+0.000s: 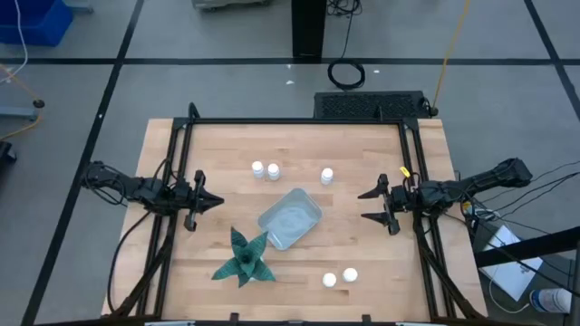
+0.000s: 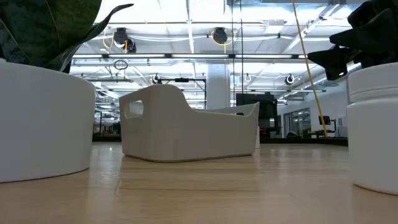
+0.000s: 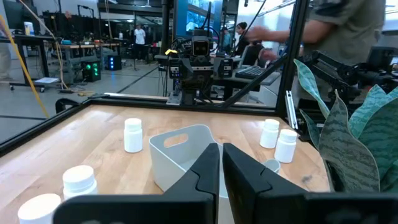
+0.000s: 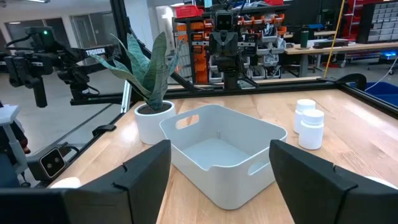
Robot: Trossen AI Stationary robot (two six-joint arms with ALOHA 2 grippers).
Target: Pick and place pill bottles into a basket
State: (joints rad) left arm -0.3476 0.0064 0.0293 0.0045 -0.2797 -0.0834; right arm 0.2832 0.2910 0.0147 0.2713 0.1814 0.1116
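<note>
The basket [image 1: 290, 218] is a pale tray that rests flat on the middle of the table; it also shows in the low view [image 2: 186, 130]. Two white pill bottles [image 1: 265, 169] stand upright beyond it, one [image 1: 326, 176] stands at its far right, and two [image 1: 340, 277] stand near the front edge. My left gripper [image 1: 216, 201] hovers left of the basket, shut and empty; its fingers [image 3: 205, 171] point at the basket [image 3: 180, 155]. My right gripper [image 1: 364, 206] hovers right of the basket, open and empty, facing the basket [image 4: 217, 155].
A green spiky plant [image 1: 243, 258] in a white pot [image 4: 152, 118] stands near the front, left of the basket. A black frame [image 1: 299, 122] runs along the table's far and side edges. People show beyond the table in the left wrist view [image 3: 348, 25].
</note>
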